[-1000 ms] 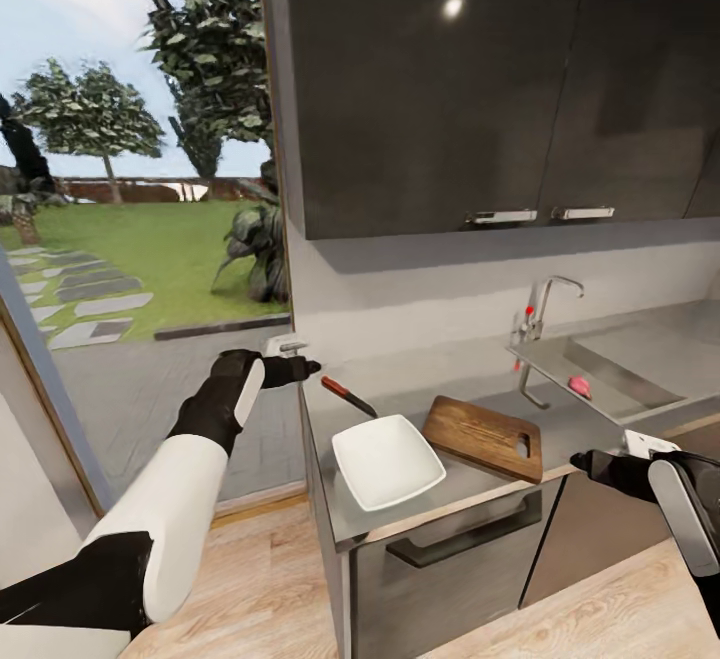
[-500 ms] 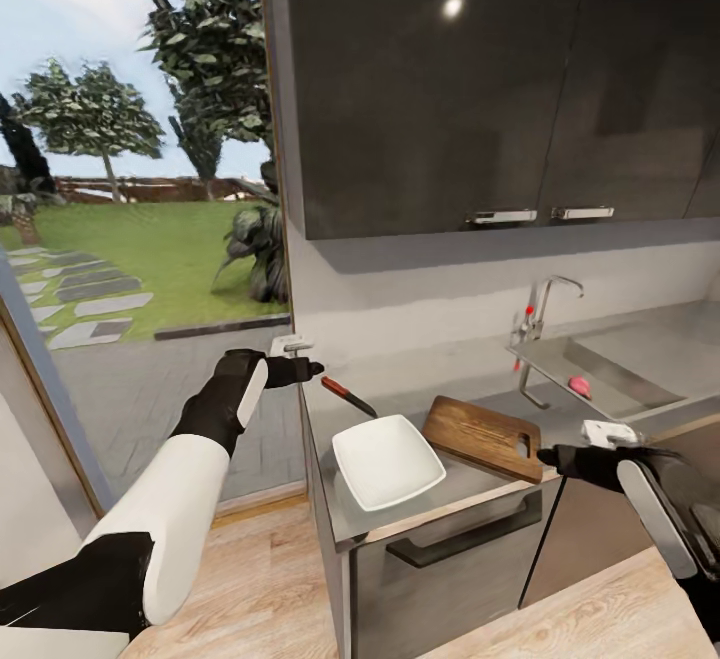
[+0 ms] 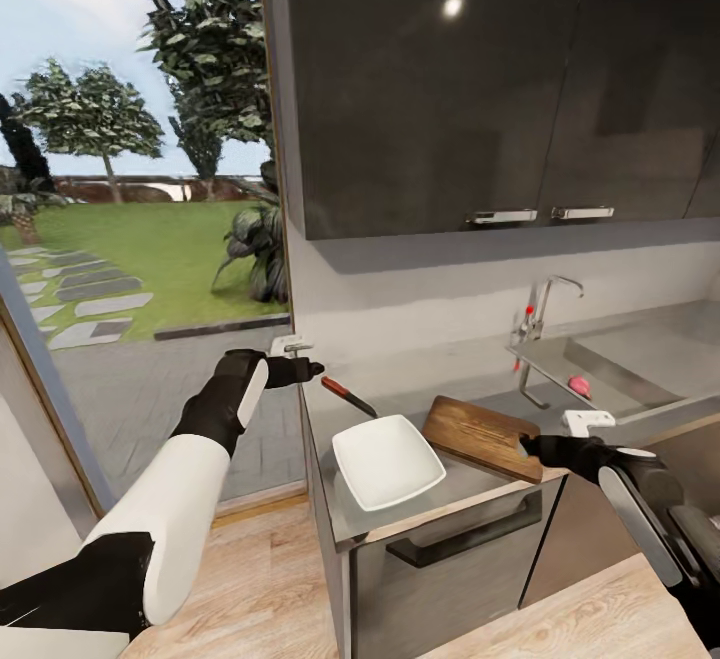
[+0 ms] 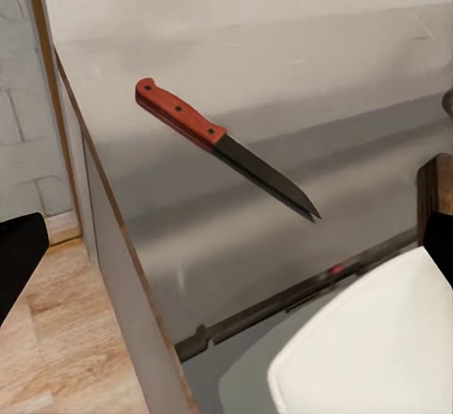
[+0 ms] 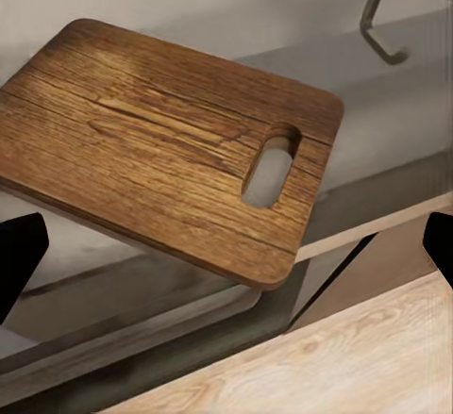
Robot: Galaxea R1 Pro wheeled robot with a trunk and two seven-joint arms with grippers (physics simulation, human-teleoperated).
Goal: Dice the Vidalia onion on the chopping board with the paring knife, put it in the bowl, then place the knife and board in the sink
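Your right fingers (image 3: 532, 445) are spread wide and hold nothing, with their dark tips just off the handle end of the chopping board (image 3: 483, 436). From the right wrist view the board (image 5: 170, 140) lies flat between the two tips, its slot hole at the right end. Your left fingers (image 3: 312, 368) sit beyond the table's left end, near the orange-red handle of the paring knife (image 3: 348, 396); they grasp nothing (how far they are parted I cannot tell). The knife (image 4: 220, 143) lies flat on the grey top, blade pointing toward the white bowl (image 3: 388, 461). That bowl rests just beside the board, at the front of the table. Farther right, the Vidalia onion (image 3: 578, 384) shows as a small pink lump inside the sink (image 3: 640, 354), below the chrome tap (image 3: 545, 309).
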